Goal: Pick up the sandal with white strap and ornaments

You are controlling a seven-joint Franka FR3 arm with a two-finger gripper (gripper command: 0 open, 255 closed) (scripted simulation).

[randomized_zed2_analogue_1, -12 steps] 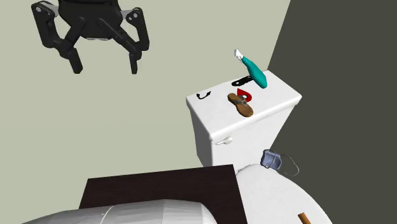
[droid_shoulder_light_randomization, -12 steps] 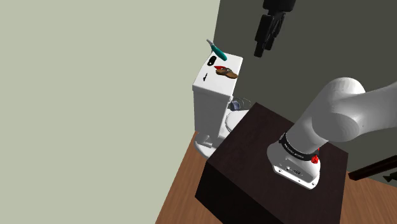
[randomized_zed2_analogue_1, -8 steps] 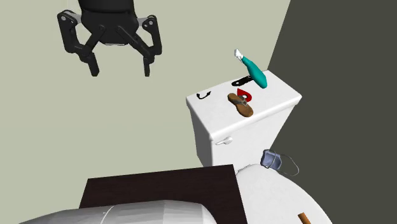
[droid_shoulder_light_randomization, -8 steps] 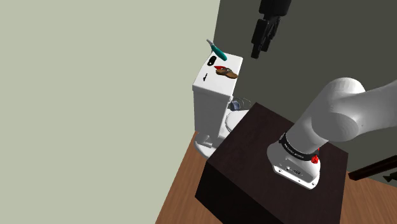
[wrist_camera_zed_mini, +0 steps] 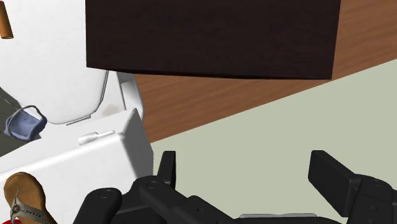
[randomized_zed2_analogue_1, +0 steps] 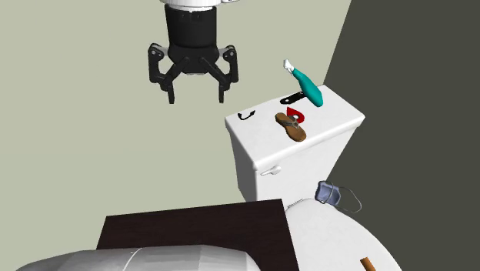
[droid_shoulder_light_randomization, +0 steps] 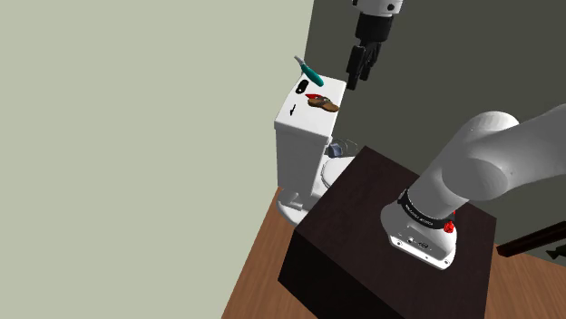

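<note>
Atop tank [randomized_zed2_analogue_1: 292, 165]: 1 brown sandal [randomized_zed2_analogue_1: 291, 127], 1 teal tool [randomized_zed2_analogue_1: 308, 88]; gripper [randomized_zed2_analogue_1: 195, 98] aloft, unclenched, empty.

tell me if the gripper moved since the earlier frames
Yes. In the second exterior view the gripper has shifted toward that view's right, nearer the white toilet tank.

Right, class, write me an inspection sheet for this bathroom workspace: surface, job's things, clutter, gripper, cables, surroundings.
Surface: white tank lid, flat, holding small things.
Job's things: brown sandal lying on the lid, untouched.
Clutter: teal tool at the lid's back edge; red item next to the sandal; blue-grey bag on the toilet below.
Grippers: gripper open, in the air, holding nothing, clear of the sandal.
Cables: nothing seen.
Surroundings: pale green wall, dark grey wall, wood floor, dark stand.
</note>
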